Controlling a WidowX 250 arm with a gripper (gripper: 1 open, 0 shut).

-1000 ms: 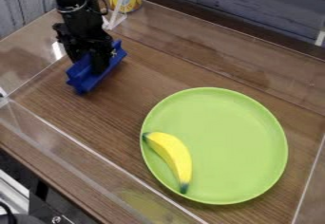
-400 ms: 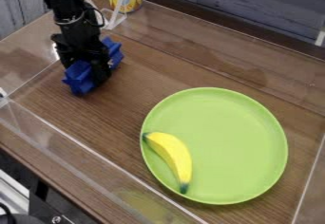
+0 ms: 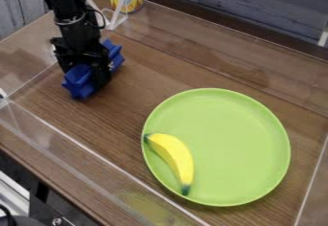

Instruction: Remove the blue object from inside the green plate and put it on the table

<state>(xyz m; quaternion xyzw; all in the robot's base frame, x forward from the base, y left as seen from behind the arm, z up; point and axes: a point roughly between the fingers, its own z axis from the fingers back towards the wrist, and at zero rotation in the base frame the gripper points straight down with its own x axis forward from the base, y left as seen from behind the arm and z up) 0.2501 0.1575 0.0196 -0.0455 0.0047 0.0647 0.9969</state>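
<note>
Over at ten o'clock, the blue block [image 3: 90,70] lies on the wooden tabletop [image 3: 193,67], well apart from the green plate [image 3: 237,134] at five o'clock. Black fingers [image 3: 80,59] point straight down, spread wide on either side of the block. Only a yellow banana [image 3: 174,160] lies in the plate, near its seven o'clock rim.

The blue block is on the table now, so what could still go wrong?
The gripper is open but straddles the blue block, so lifting crookedly might drag or tip it. The block sits close to the clear plastic wall at the table edge; a nudge could push it against that. The banana on the green plate looks safely away.
</note>
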